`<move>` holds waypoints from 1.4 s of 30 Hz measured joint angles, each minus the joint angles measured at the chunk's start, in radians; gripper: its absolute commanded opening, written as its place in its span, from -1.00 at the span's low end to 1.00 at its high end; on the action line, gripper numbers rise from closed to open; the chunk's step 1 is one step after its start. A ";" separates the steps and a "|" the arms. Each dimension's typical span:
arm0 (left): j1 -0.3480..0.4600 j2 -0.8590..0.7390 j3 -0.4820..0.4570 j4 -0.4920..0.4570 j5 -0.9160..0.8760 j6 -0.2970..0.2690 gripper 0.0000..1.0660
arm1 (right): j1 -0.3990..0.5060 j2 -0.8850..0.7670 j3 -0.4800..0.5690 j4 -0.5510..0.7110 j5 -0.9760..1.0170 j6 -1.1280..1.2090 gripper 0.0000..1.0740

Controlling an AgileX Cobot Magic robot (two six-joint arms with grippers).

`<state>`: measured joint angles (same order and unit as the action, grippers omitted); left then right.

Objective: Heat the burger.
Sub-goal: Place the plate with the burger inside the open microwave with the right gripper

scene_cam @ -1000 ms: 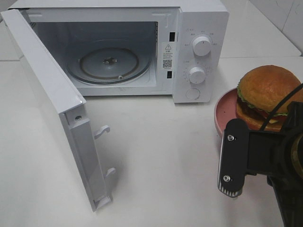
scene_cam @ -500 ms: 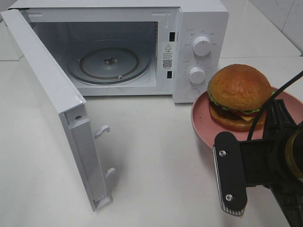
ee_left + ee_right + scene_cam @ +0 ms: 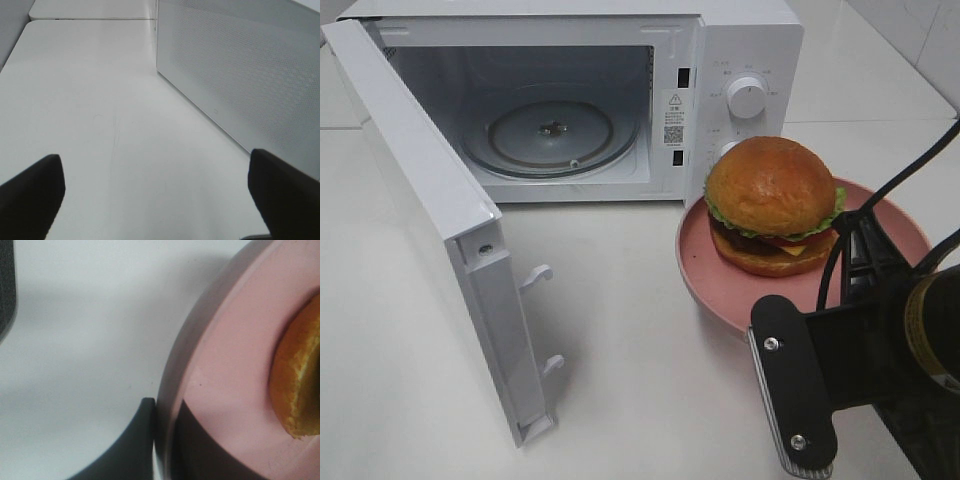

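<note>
The burger (image 3: 772, 205), with a golden-brown bun, green lettuce and a dark patty, sits on a round pink plate (image 3: 700, 270) in front of the microwave's control panel. My right gripper (image 3: 860, 285) is shut on the plate's near right rim. The right wrist view shows its fingers (image 3: 142, 440) pinching the rim of the plate (image 3: 230, 355), with the burger's bun (image 3: 297, 385) at the edge. My left gripper (image 3: 155, 195) is open and empty over the bare table; it is out of the exterior view.
The white microwave (image 3: 740, 60) stands at the back with its door (image 3: 430, 220) swung wide open to the left and its glass turntable (image 3: 550, 135) bare. A perforated white panel of the microwave (image 3: 240, 75) stands beside the left gripper.
My right gripper has carried the pink plate with the burger leftwards, from the right edge to in front of the microwave's control panel. The microwave and its door have not moved.
</note>
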<state>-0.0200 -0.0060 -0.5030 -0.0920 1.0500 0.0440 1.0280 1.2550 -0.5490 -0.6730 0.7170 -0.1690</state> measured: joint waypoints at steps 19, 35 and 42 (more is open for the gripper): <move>0.000 0.000 0.000 0.000 0.000 0.000 0.71 | -0.091 0.001 0.000 -0.003 -0.141 -0.193 -1.00; 0.000 0.000 0.000 0.000 0.000 0.000 0.71 | -0.243 0.001 0.001 0.122 -0.248 -0.548 -1.00; 0.000 0.000 0.000 0.000 0.000 0.000 0.71 | -0.297 0.001 0.001 0.185 -0.255 -0.715 -1.00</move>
<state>-0.0200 -0.0060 -0.5030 -0.0920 1.0500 0.0440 0.7310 1.2560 -0.5480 -0.4880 0.4620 -0.8840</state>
